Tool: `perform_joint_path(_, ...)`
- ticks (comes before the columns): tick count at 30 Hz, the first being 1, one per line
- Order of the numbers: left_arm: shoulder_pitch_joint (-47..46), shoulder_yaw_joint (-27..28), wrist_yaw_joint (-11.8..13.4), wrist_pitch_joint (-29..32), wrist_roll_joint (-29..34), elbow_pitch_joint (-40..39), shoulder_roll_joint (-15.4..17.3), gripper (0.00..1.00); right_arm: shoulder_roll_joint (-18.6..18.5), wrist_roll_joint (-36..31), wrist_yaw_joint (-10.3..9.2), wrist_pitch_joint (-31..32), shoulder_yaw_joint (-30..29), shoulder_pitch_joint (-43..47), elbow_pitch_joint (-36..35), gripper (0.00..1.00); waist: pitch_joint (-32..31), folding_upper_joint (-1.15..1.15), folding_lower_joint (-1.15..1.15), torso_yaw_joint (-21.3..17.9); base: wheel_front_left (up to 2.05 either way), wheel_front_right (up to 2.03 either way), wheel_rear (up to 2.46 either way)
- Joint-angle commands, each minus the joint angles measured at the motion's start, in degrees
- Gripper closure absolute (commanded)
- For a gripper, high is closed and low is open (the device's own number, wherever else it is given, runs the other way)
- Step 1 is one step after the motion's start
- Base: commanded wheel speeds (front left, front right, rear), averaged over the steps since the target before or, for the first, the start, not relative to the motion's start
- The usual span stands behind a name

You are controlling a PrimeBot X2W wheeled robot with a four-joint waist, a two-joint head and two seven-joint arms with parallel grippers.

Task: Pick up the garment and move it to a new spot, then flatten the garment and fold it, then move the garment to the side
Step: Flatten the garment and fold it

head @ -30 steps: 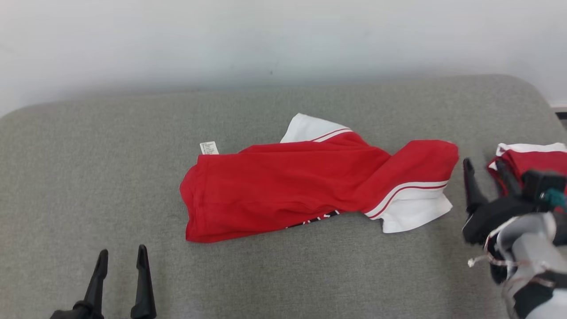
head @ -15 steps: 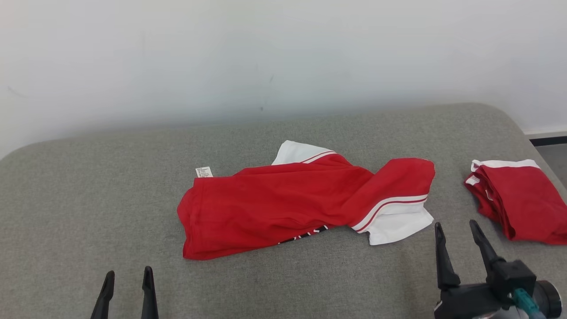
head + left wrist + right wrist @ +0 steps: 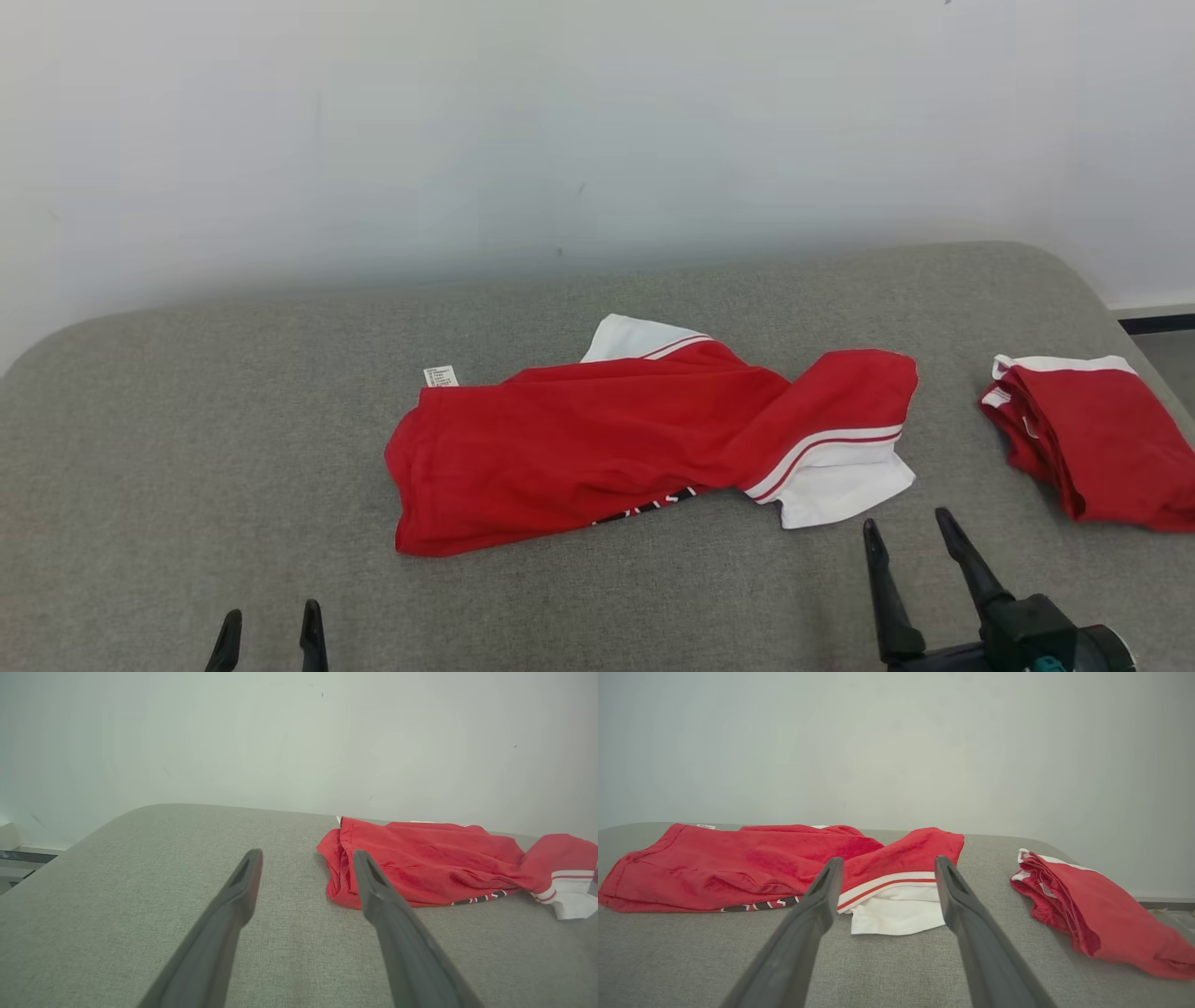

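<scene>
Lifting the crumpled red garment (image 3: 597, 448) cleanly likely needed both ends pinched: its white hem (image 3: 840, 490) lay just ahead of the open, empty right gripper (image 3: 907, 519), and its labelled end lay ahead and right of the equally open left gripper (image 3: 271, 611).

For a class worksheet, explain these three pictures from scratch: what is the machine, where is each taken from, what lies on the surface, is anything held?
It is a two-armed robot. One picture comes from its head, looking down; the others come from wrist cameras, looking along that arm's dark fingers. The left gripper and right gripper are open and hold nothing. On the grey fabric surface lie a crumpled red garment with white striped trim and, to its right, a folded red-and-white garment.
</scene>
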Motion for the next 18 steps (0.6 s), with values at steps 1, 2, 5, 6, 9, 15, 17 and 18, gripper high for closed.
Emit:
perform_joint_path(1, 0.9, 0.2, 0.2, 0.0, 0.3, 0.3, 0.0, 0.00, 0.0, 0.2, -0.13, -0.2, 0.7, 0.6, -0.3, 0.00, -0.2, 0.00, 0.01, 0.2, 0.00, 0.00, 0.00)
perform_joint_path(2, 1.0, 0.2, 0.2, 0.0, 0.3, 0.5, 0.0, 0.00, 0.0, 0.4, -0.13, -0.2, 1.0, 0.8, -0.3, 0.00, -0.2, 0.00, 0.01, 0.3, 0.00, 0.00, 0.00)
perform_joint_path(5, 0.9, 0.1, 0.3, 0.0, 0.3, 0.8, 0.0, 0.00, 0.0, 0.5, -0.13, 0.0, 2.1, 0.9, -0.5, 0.00, -0.3, 0.00, 0.01, 0.6, 0.00, 0.00, 0.00)
perform_joint_path(6, 0.9, 0.0, 0.3, 0.0, 0.3, 0.9, 0.0, 0.00, 0.1, 0.6, -0.13, 0.0, 2.5, 1.0, -0.6, 0.00, -0.3, 0.00, 0.01, 0.7, 0.00, 0.00, 0.00)
perform_joint_path(9, 0.8, 0.0, 0.3, 0.0, 0.3, 1.2, 0.0, 0.00, 0.0, 1.0, -0.13, 0.0, 3.1, 1.1, -0.8, 0.00, -0.3, 0.00, 0.01, 0.8, 0.00, 0.00, 0.00)
perform_joint_path(15, 0.4, -0.2, 0.5, 0.0, 0.5, 1.0, 0.0, 0.00, 0.1, 1.5, -0.13, 0.1, 3.3, 1.0, -1.2, 0.00, -0.3, 0.00, 0.01, 0.8, 0.00, 0.00, 0.00)
perform_joint_path(17, 0.2, -0.3, 0.6, 0.0, 0.5, 0.8, 0.0, 0.00, 0.0, 1.6, -0.13, 0.1, 3.3, 0.8, -1.4, 0.00, -0.2, 0.00, 0.01, 0.8, 0.00, 0.00, 0.00)
perform_joint_path(18, 0.2, -0.3, 0.6, 0.0, 0.6, 0.8, 0.0, 0.00, 0.1, 1.7, -0.13, 0.1, 3.3, 0.8, -1.5, 0.00, -0.2, 0.00, 0.01, 0.8, 0.00, 0.00, 0.00)
